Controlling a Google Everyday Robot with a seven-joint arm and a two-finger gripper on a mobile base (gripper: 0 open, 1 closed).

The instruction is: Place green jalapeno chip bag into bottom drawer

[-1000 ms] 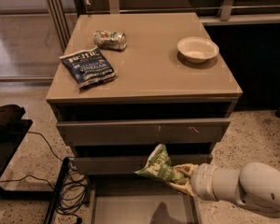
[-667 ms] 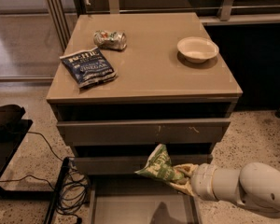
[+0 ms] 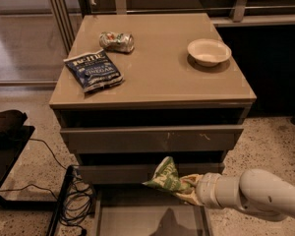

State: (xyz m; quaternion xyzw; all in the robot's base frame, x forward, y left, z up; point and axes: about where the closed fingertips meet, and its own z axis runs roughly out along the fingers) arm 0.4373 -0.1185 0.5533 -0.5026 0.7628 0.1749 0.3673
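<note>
The green jalapeno chip bag (image 3: pixel 165 179) is crinkled and glossy, held in the air in front of the cabinet's lower drawers. My gripper (image 3: pixel 187 188) comes in from the lower right on a white arm and is shut on the bag's right end. The bottom drawer (image 3: pixel 137 219) is pulled out below the bag; its flat grey floor shows at the bottom edge, with the bag's shadow on it. The bag hangs above the drawer's back part and does not touch it.
On the cabinet top lie a dark blue chip bag (image 3: pixel 93 71), a crushed silvery can (image 3: pixel 117 41) and a white bowl (image 3: pixel 209 51). The scratched-front drawer (image 3: pixel 152 138) sits slightly open. Black cables (image 3: pixel 71 200) and a dark stand (image 3: pixel 5 132) are at the left.
</note>
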